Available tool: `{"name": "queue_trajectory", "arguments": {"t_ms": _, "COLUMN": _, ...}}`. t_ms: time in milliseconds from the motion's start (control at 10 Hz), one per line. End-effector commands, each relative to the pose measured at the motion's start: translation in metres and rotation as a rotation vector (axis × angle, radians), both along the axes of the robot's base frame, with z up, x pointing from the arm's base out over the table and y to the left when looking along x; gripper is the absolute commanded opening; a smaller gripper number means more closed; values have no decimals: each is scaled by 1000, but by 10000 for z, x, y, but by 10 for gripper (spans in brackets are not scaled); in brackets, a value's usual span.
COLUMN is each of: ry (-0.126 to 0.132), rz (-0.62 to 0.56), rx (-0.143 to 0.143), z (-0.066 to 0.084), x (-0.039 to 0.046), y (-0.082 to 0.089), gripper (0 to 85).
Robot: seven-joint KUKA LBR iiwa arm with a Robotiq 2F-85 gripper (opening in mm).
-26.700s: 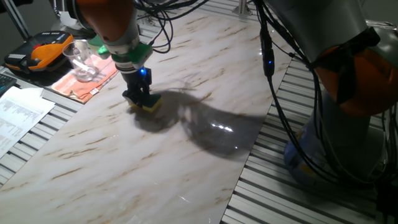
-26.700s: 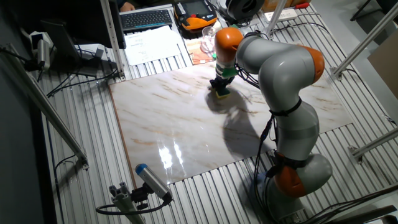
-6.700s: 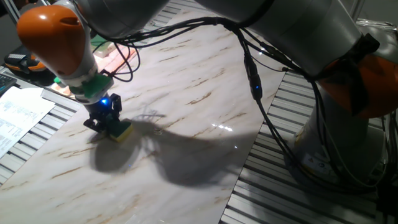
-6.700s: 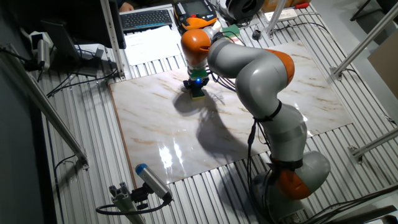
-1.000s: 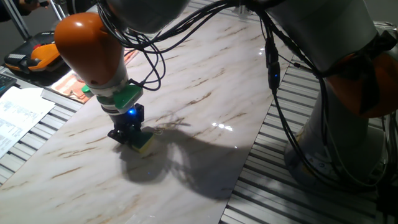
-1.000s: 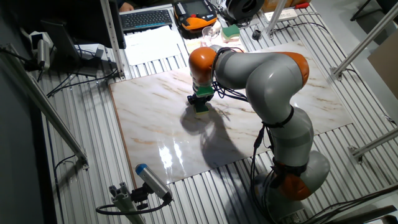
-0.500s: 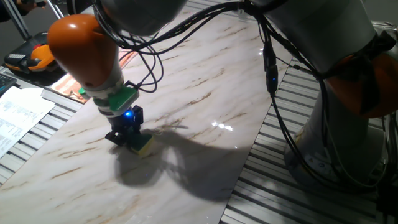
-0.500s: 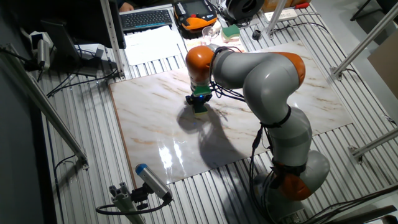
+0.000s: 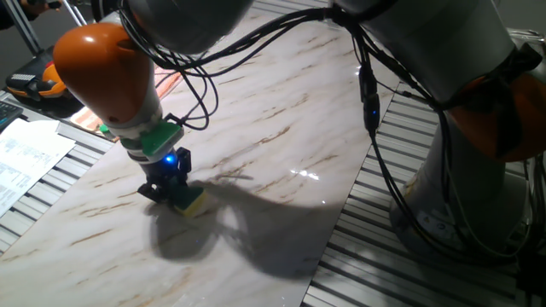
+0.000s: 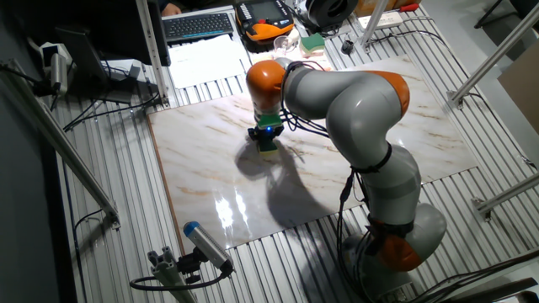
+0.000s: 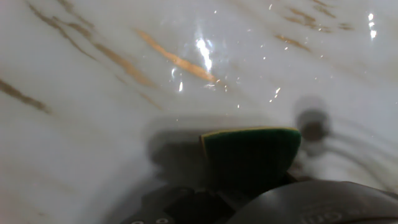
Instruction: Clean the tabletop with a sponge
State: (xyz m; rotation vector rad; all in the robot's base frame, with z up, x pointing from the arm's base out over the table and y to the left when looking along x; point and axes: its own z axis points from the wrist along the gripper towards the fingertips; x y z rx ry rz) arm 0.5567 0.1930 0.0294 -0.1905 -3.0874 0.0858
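Your claw (image 9: 173, 193), clenched on the sponge (image 9: 189, 201), has slid it along the marble surface (image 9: 281, 111) toward the end nearer the keyboard (image 10: 199, 26) over the last second; the wiping pass looks mid-stroke.

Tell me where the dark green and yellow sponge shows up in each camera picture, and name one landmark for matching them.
One fixed view: the sponge is lower left, under the claw.
The other fixed view: sponge just left of centre, upper half.
Hand view: sponge lower centre-right, green top facing the camera.
Shared landmark: the brown-veined tabletop beneath it.
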Motion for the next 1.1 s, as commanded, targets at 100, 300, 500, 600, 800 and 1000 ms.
{"name": "queue_trajectory", "arguments": {"t_ms": 100, "ry": -1, "rz": 6, "rx": -1, "z": -7, "x": 79, "y": -44, "gripper": 0}}
{"name": "queue_trajectory", "arguments": {"t_ms": 300, "ry": -14, "rz": 15, "rx": -14, "z": -85, "x": 133, "y": -88, "gripper": 0}}
{"name": "queue_trajectory", "arguments": {"t_ms": 500, "ry": -10, "rz": 26, "rx": -7, "z": -49, "x": 171, "y": -156, "gripper": 0}}
{"name": "queue_trajectory", "arguments": {"t_ms": 600, "ry": -8, "rz": 33, "rx": -7, "z": -24, "x": 203, "y": -209, "gripper": 0}}
{"name": "queue_trajectory", "arguments": {"t_ms": 800, "ry": -7, "rz": 46, "rx": -8, "z": 18, "x": 247, "y": -297, "gripper": 0}}
{"name": "queue_trajectory", "arguments": {"t_ms": 1000, "ry": -12, "rz": 61, "rx": -10, "z": 7, "x": 254, "y": -380, "gripper": 0}}
